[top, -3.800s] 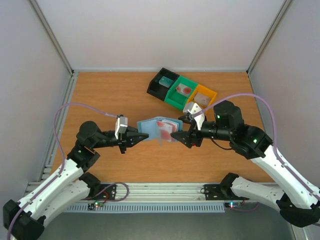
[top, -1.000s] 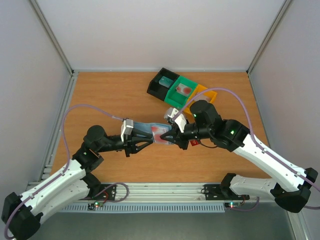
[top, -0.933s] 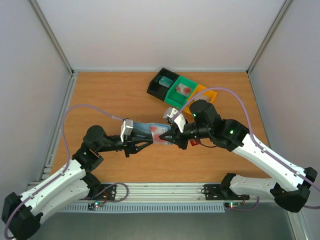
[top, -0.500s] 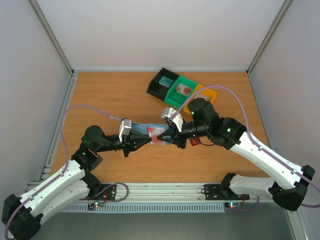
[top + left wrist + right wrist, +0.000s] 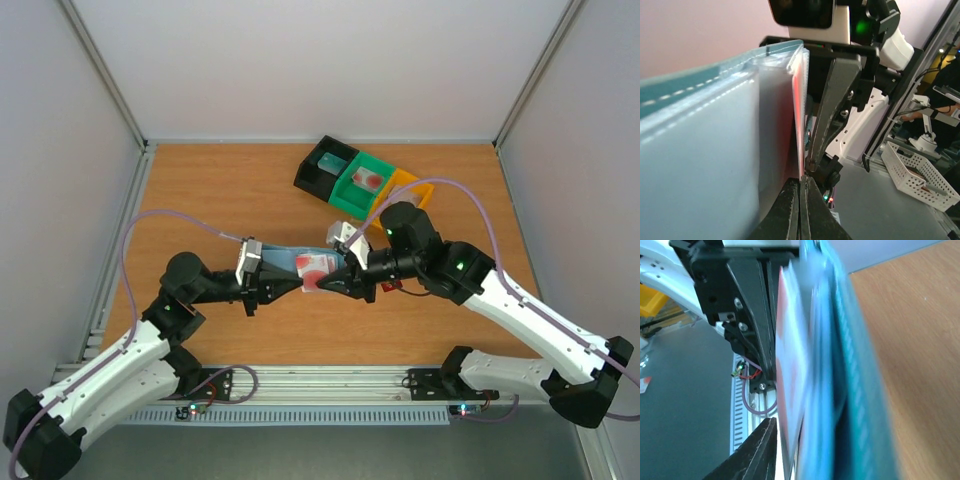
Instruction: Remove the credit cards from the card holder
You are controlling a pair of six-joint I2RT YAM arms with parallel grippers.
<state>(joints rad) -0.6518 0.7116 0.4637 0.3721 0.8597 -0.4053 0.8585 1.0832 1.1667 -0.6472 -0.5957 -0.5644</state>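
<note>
- Now the light blue card holder [image 5: 288, 260] sits mid-table between the tips of both arms, over the wooden table [image 5: 220, 190].
- A red-and-white credit card [image 5: 318, 264] shows at its open side.
- On the left gripper [image 5: 801, 212] the fingers are pressed flat together right under the card's lower edge; whether they nip anything is unclear.
- On the right gripper [image 5: 325, 286] one dark finger [image 5: 757, 450] lies just beside the card. The other is hidden behind the holder, but the gripper is slightly open.
- A black bin [image 5: 318, 172], green bin [image 5: 362, 188] and orange bin [image 5: 413, 190] stand in a row beyond.

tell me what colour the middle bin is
The middle bin is green; top view shows it best.
</note>
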